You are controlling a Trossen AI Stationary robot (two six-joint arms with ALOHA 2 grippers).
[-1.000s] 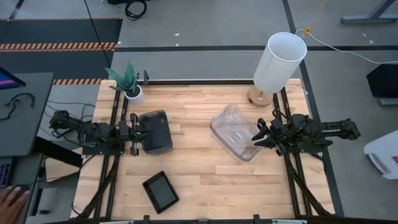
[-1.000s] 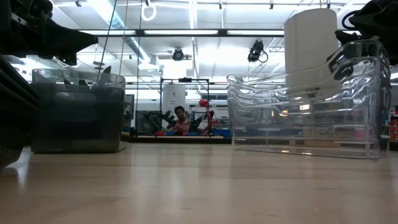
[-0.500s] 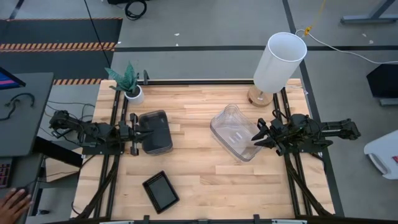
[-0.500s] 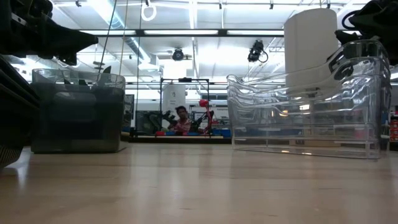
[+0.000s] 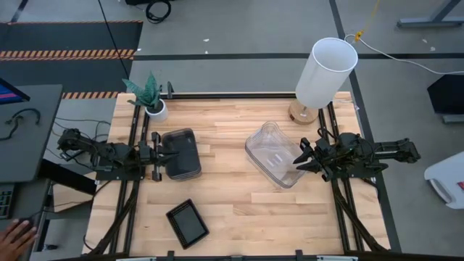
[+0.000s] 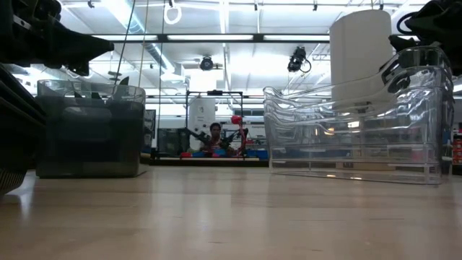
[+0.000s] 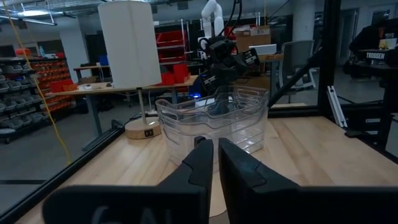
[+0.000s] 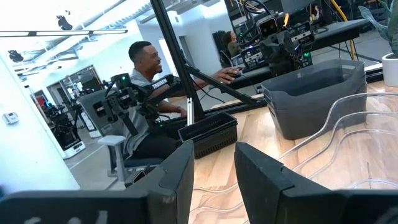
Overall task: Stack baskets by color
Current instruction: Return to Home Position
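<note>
A stack of smoky grey baskets (image 5: pixel 181 154) stands on its base at the table's left. My left gripper (image 5: pixel 161 154) hovers level over the stack's left rim, its fingers (image 7: pixel 199 163) shut with only a slit between them. A stack of clear baskets (image 5: pixel 274 154) sits right of centre. At its right rim my right gripper (image 5: pixel 302 156) is open, with nothing between its fingers (image 8: pixel 183 171). A black mesh tray (image 5: pixel 188 222) lies flat near the front edge.
A tall white cylinder (image 5: pixel 326 72) stands at the back right and a small potted plant (image 5: pixel 148 98) at the back left. Black frame rails (image 5: pixel 134 181) run along both sides. A person (image 8: pixel 146 93) sits beyond the left edge. Bare wood lies between the stacks.
</note>
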